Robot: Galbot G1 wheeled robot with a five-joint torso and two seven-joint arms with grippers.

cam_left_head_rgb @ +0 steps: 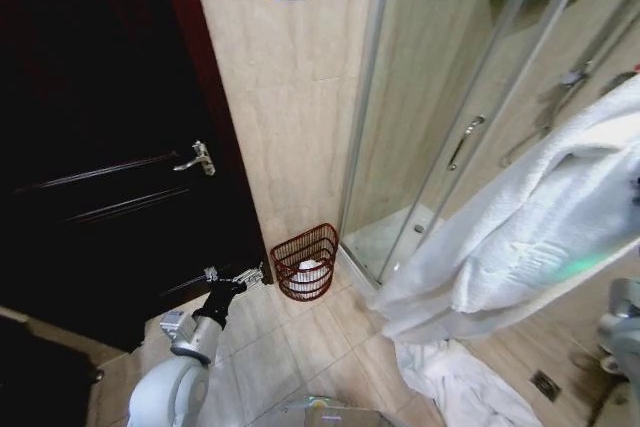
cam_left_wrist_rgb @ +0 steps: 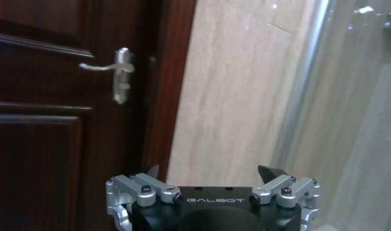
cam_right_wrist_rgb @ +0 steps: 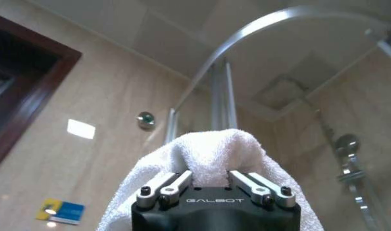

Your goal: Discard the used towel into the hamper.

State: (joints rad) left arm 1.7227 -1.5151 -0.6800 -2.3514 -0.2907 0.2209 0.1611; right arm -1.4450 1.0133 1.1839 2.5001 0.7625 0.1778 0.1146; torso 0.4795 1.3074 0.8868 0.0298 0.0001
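Small round reddish-brown open-weave wire hamper (cam_left_head_rgb: 305, 261) sits on the beige tiled floor (cam_left_head_rgb: 290, 347), against the beige tiled wall (cam_left_head_rgb: 290, 127), in the corner between the dark wooden door (cam_left_head_rgb: 90, 147) and the glass shower enclosure (cam_left_head_rgb: 470, 97); something white lies inside it. Large white terry towel (cam_left_head_rgb: 540, 227) hangs in the air on the right of the head view, well above the floor and off to the side of the hamper, with its lower end trailing down to a white heap on the tiles. Right gripper (cam_right_wrist_rgb: 210, 176) points upward toward the ceiling, jaws closed tight on a bunched fold of the towel (cam_right_wrist_rgb: 212, 149), cloth draping down both sides of it. Left gripper (cam_left_head_rgb: 247, 276) is held low near the door, just beside the hamper, not touching it; in its wrist view the left gripper (cam_left_wrist_rgb: 212, 172) has jaws spread wide with nothing between them, facing the silver lever door handle (cam_left_wrist_rgb: 115, 70) and the wall.
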